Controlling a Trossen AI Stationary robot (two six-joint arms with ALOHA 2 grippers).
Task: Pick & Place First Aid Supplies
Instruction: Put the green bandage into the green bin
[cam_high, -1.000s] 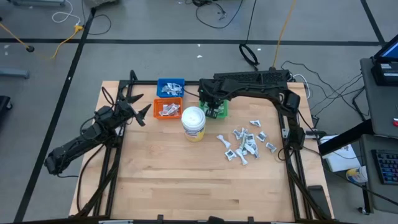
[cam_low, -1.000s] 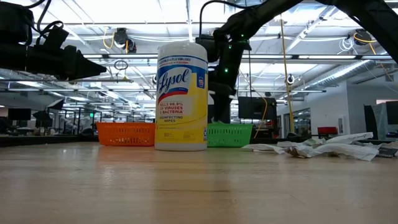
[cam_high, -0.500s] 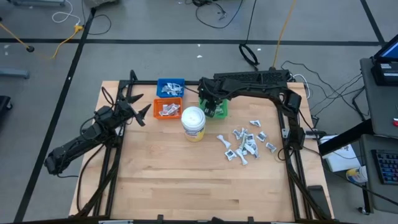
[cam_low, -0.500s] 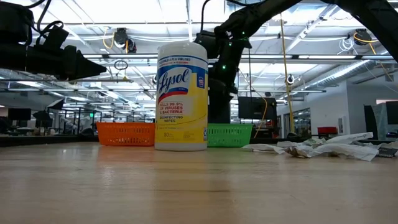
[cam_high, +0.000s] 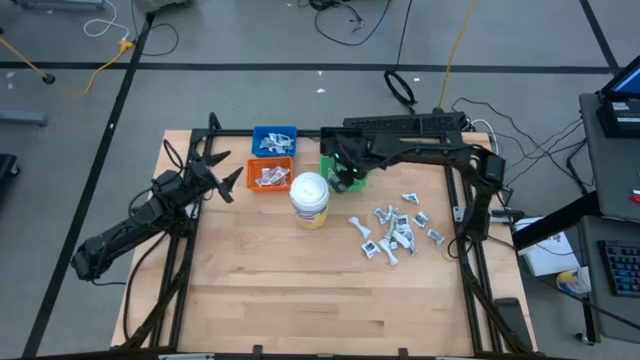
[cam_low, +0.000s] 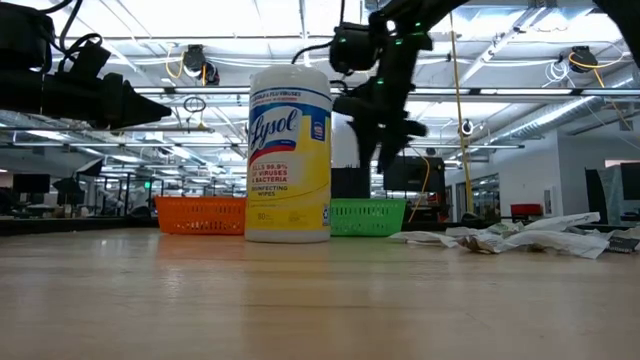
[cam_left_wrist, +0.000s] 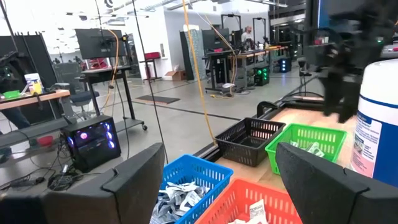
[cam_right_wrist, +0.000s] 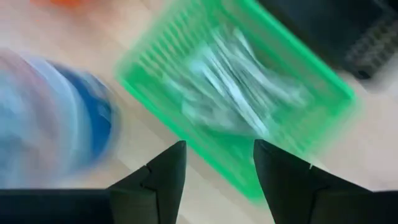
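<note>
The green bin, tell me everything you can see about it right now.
The green bin is a small rectangular basket of bright green plastic with slotted, mesh-like walls and an open top. It sits upright on the wooden table near the far edge, right of the white-lidded Lysol jar and beside a black bin. Several white first aid packets lie inside. The right claw hangs above it, fingers apart and holding nothing.

place: robotics lab | evidence: workbenches (cam_left_wrist: 37, 99), monitors (cam_left_wrist: 99, 42), floor cables (cam_high: 350, 20), open ceiling trusses (cam_low: 200, 40)
</note>
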